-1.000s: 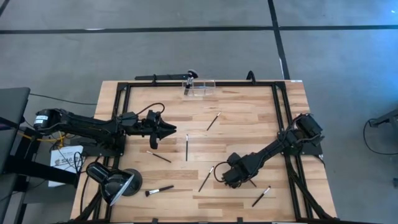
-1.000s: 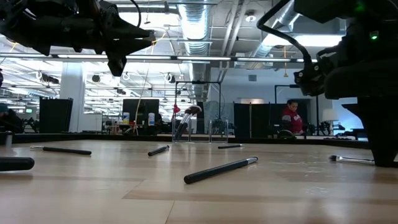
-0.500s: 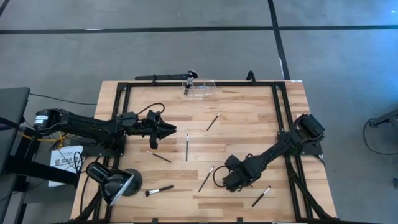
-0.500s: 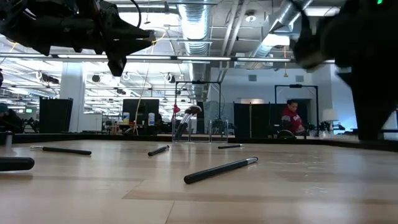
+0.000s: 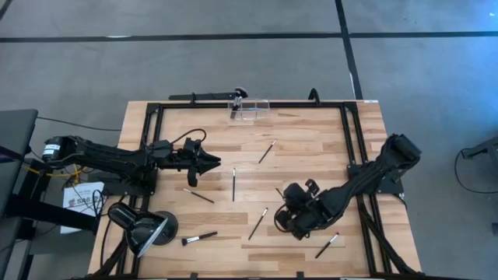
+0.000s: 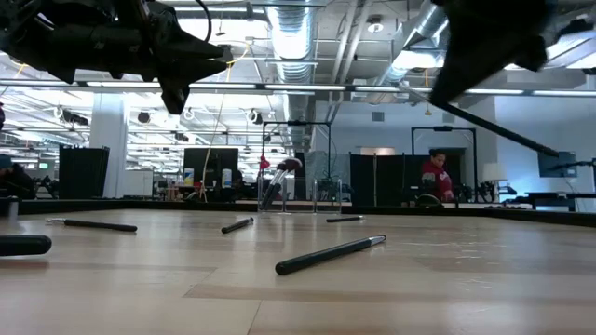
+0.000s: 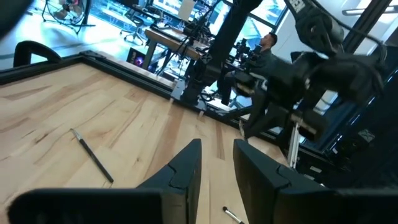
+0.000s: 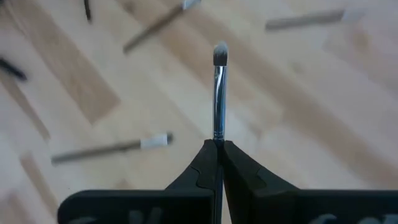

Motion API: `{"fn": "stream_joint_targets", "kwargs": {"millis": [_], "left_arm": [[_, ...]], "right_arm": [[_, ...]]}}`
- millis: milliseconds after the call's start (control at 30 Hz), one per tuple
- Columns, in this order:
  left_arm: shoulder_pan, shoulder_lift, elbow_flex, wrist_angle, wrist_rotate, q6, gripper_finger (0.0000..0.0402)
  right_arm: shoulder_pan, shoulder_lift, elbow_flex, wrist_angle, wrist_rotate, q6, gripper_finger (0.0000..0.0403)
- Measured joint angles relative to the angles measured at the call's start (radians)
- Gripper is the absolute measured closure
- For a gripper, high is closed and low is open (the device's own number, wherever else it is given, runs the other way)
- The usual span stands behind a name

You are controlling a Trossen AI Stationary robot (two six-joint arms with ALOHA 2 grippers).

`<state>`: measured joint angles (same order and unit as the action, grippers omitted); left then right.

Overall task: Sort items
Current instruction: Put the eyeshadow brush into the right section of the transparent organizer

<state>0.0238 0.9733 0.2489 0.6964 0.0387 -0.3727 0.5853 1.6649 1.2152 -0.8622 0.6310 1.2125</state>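
The items are slim dark makeup brushes. Several lie flat on the wooden table [image 5: 311, 132]: brush [image 5: 268, 151], brush [image 5: 233, 184], brush [image 5: 199, 195], brush [image 5: 258, 223], brush [image 5: 200, 237] and brush [image 5: 327, 246]. My right gripper [image 5: 286, 202] hangs over the near right part of the table, shut on one brush [image 8: 218, 93] with a silver ferrule. My left gripper [image 5: 212, 162] hovers above the left middle, slightly open [image 7: 216, 158] and holding nothing. My right gripper [image 8: 218, 144] pinches the brush between its two fingertips on the dark handle just behind the ferrule [image 8: 217, 134]. The ferrule and the grey bristle tip [image 8: 219, 55] stick straight out past the fingers. The brush [image 6: 521, 138] is lifted clear of the table and tilted.
A clear container [image 5: 249, 110] stands at the far edge with a brush [image 5: 240, 95] upright in it. A black desk lamp [image 5: 144, 227] sits at the near left corner. A black frame [image 5: 350, 140] borders the table. A person [image 6: 435, 177] is in the room behind.
My right gripper was down at the table near the near right area and has risen, turning as it went. The brush that lay beside it on the table is now lifted clear in its fingers. The right arm's elbow has swung toward the right edge.
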Motion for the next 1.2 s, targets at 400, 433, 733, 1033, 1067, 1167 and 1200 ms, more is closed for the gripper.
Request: {"fn": "stream_joint_targets", "kwargs": {"millis": [400,433,733,1033,1067,1167,1200], "left_arm": [[0.025,0.000,0.000,0.007,-0.014,0.062,0.0311],[0.034,0.000,0.000,0.008,-0.014,0.062,0.0311],[0.083,0.000,0.000,-0.001,0.010,0.115,0.0311],[0.080,0.000,0.000,-0.012,0.084,0.125,0.0311],[0.077,0.000,0.000,-0.021,0.087,0.125,0.0311],[0.068,0.000,0.000,-0.033,0.089,0.124,0.0311],[0.064,0.000,0.000,-0.037,0.089,0.124,0.0311]], "right_arm": [[-0.171,-0.010,-0.008,0.248,0.100,-0.415,0.0402],[-0.192,-0.010,-0.008,0.280,0.090,-0.464,0.0402],[-0.408,-0.010,-0.016,0.524,-0.080,-0.873,0.0402],[-0.709,-0.010,-0.141,0.963,-0.473,-1.139,0.0402],[-0.733,-0.014,-0.153,1.012,-0.484,-1.161,0.0402],[-0.795,-0.029,-0.167,1.178,-0.502,-1.224,0.0401],[-0.815,-0.032,-0.175,1.226,-0.504,-1.239,0.0401]]}}
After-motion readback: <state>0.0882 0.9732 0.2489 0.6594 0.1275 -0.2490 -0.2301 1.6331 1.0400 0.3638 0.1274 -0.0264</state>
